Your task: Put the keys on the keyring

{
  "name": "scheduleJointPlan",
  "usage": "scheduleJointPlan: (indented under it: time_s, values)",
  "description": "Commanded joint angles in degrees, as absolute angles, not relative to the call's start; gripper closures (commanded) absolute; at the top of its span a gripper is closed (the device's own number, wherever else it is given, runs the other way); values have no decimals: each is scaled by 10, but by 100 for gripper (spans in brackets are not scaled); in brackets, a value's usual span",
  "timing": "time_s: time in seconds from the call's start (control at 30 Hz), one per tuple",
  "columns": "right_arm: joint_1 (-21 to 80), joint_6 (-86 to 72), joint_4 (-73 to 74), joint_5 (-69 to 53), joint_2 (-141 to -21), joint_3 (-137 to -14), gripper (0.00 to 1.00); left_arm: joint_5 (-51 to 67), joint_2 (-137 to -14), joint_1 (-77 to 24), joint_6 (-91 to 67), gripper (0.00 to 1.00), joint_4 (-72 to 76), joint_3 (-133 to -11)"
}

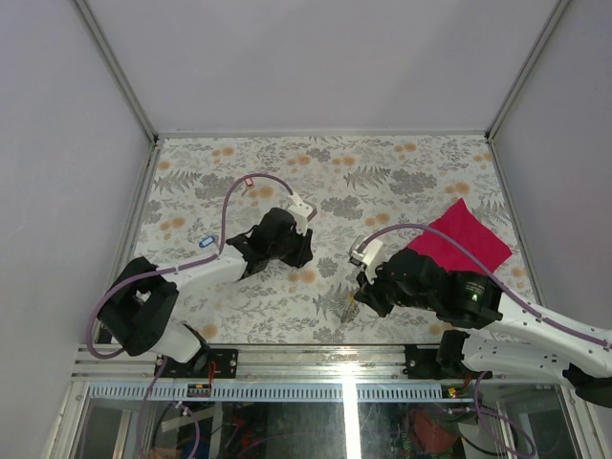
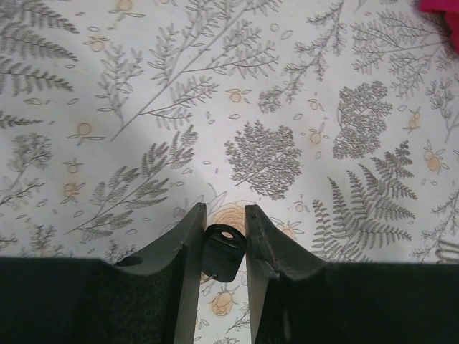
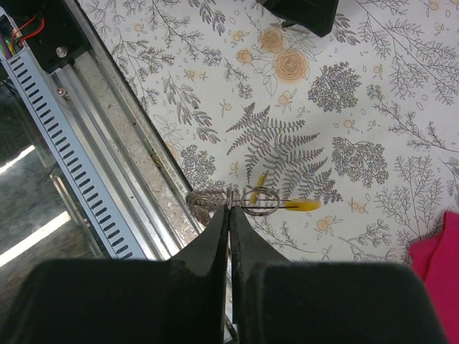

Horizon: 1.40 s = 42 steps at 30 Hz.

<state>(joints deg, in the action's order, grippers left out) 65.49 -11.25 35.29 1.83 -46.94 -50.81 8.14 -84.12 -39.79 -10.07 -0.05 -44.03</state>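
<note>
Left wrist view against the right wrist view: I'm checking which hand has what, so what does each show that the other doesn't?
Only the left wrist view: a black-headed key pinched between the fingers of the left hand. Only the right wrist view: the keyring with a yellow piece, caught at the tips of the shut right hand, plus the metal edge rail of the table. Both: the fern-patterned table and a corner of the magenta cloth.

No legible text, labels, brand marks, numbers or signs in any of the three camera views.
</note>
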Motion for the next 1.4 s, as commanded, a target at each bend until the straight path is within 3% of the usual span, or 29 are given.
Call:
scheduleJointPlan:
  time_s: [0.0,0.3,0.77,1.37]
  values:
    - [658,-120,316,4,-473,-511,100,104,-862,-422,-108,94,19,-450]
    - [657,-124,318,2,-476,-515,100,97,-969,-472,-109,88,32,-524]
    - [657,-130,326,10,-463,-511,100,80,-947,-489,-104,58,35,-528]
    - [658,-137,329,16,-449,-505,100,52,-855,-495,-118,60,33,-424]
